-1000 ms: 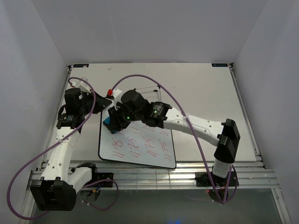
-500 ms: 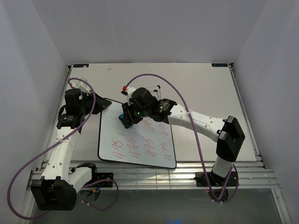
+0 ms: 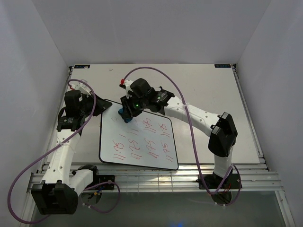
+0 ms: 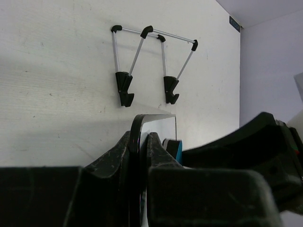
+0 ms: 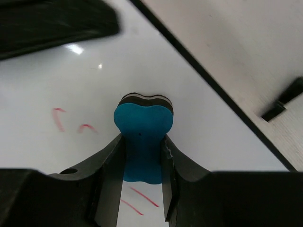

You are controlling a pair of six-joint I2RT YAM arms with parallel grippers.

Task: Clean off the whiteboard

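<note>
Watching the right tool (image 5: pixel 142 144), you are seeing it gripping the blue eraser (image 5: pixel 143 118) by its narrow waist and pressing the dark felt end onto the upper left part of the whiteboard (image 3: pixel 110 132). The board is tilting up from the tabletop (image 3: pixel 208 90) in front of the arm bases, nearer the left arm. The left tool (image 4: pixel 139 142) is pinching shut on the rim at the board's far left corner, apparently steadying it. You are running three risks here. The eraser is being held only at its waist, so a hard sideways stroke could be twisting it out of the tool. The wiping is happening close to the left tool, so a wide pass could be bumping it and shaking the board loose. The wire stand (image 4: pixel 124 89) is sitting just beyond the board's far edge, where an overshooting stroke could be catching it. Most of the red marks (image 3: pixel 142 146) are lying across the near half, so a lot of reaching is waiting for you. From above, the right wrist is covering the contact point, so you are not able to tell whether the felt is sitting flat. The left wrist view is filled across its lower part by the tool's own body, hiding most of the board.
</note>
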